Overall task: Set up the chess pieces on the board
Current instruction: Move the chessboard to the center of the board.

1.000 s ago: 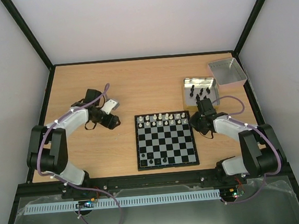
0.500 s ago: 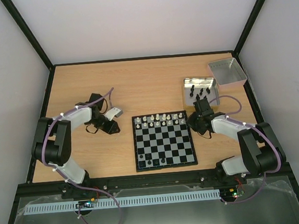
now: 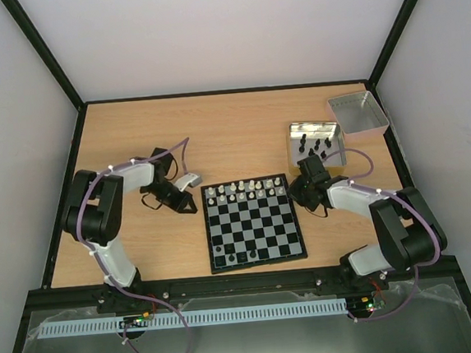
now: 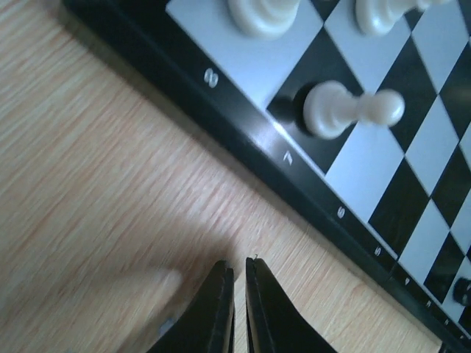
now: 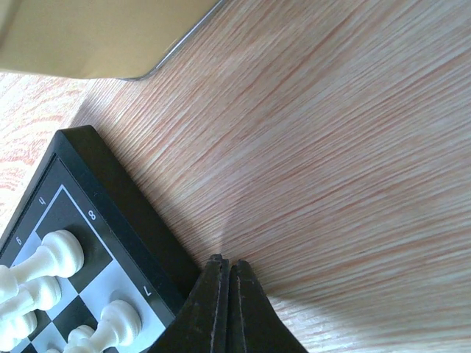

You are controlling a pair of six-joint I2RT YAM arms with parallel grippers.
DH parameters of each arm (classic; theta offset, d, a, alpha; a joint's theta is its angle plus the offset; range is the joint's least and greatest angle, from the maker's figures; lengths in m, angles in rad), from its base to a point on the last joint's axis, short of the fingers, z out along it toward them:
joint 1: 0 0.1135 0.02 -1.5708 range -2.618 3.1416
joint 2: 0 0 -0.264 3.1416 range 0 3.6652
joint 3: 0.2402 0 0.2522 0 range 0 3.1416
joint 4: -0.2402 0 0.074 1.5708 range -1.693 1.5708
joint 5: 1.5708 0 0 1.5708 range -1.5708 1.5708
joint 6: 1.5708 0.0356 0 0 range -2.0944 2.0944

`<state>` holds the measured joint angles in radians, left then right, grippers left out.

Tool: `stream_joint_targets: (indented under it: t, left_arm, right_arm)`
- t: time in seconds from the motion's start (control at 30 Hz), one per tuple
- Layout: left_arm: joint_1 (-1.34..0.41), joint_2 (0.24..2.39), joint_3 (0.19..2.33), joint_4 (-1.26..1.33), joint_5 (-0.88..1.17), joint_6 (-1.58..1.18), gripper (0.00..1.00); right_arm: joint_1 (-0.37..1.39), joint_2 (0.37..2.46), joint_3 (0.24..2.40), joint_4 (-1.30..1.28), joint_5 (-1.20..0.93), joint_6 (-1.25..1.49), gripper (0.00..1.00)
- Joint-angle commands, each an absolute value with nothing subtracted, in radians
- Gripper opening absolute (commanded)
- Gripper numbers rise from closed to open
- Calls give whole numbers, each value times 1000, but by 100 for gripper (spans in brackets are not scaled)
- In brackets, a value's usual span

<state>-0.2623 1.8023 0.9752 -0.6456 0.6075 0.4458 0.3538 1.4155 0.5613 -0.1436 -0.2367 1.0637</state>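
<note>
— In the middle of the table (image 3: 240, 131) lies the board (image 3: 257, 231), turned a little askew to the near edge. White pieces (image 3: 241, 190) fill its two far rows. Only a couple of black pieces (image 3: 219, 249) stand on the near side, and the remaining black ones (image 3: 315, 146) wait in the gold-rimmed tin (image 3: 294, 128) beside the grey tray (image 3: 361, 116).

— And the claws?

— Both are clenched on nothing. The left gripper (image 4: 239, 265) has its fingers almost touching, low over the wood just beside the board's border. The right gripper (image 5: 226, 263) is pressed shut beside the far right corner.

— So what would make this step go well?

— I'd say the board wants squaring before anything else goes down. Push slowly on the border, low and flat, so the white pawn (image 4: 346, 109) near the edge and its neighbours stay upright. Then the right arm, nearest the tin, should open only slightly, take one black piece by the head, and set it in the centre of its square.

— What has changed over the last second?

— The board was square to the edge and further right. It has slid left and twisted. The left claw has moved only a little over the wood, and the board's far left corner has come up beside it. The right claw has stayed shut by its corner, and the tin and tray haven't moved.
</note>
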Motion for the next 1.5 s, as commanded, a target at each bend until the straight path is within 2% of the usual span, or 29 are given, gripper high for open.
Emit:
stream_joint_targets:
  t: [0.0, 0.63, 1.47]
  left_arm:
    - [-271, 1856, 1020, -691, 672, 457, 7]
    - [-252, 1942, 1082, -665, 650, 423, 2]
    - [-196, 2044, 1175, -666, 648, 410, 2]
  right_arm:
    - [376, 1455, 566, -179, -235, 1084, 2]
    - [429, 1555, 659, -166, -229, 1089, 2]
    - [459, 1709, 789, -188, -193, 1086, 2]
